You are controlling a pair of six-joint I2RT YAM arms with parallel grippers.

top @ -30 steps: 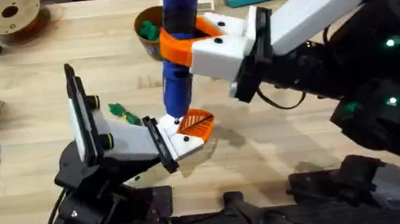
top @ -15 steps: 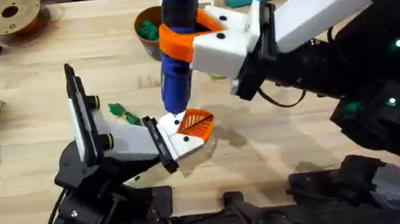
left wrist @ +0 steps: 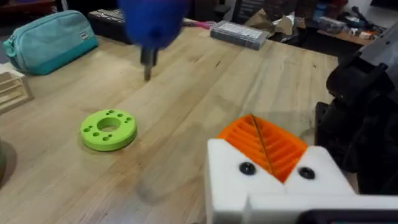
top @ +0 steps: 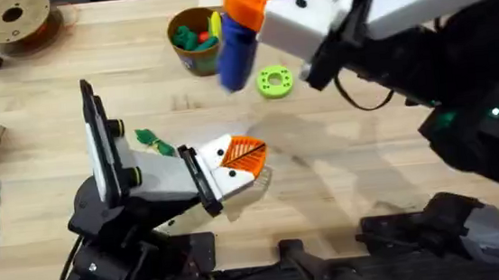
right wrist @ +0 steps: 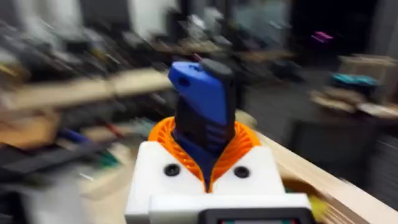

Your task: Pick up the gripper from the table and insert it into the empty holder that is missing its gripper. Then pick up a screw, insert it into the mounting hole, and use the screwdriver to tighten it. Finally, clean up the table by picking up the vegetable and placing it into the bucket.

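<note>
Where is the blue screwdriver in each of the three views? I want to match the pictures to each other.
Overhead: the screwdriver is at the top centre, held tilted by the right gripper, just right of the bucket.
Left wrist: blurred blue body at the top, metal bit pointing down.
Right wrist: upright between the orange pads.
Shared landmark: the green disc, beside the screwdriver in the overhead and left wrist views.

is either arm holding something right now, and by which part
The right gripper holds the blue screwdriver around its body, bit pointing down. The left gripper is shut; what it grips cannot be told.
</note>
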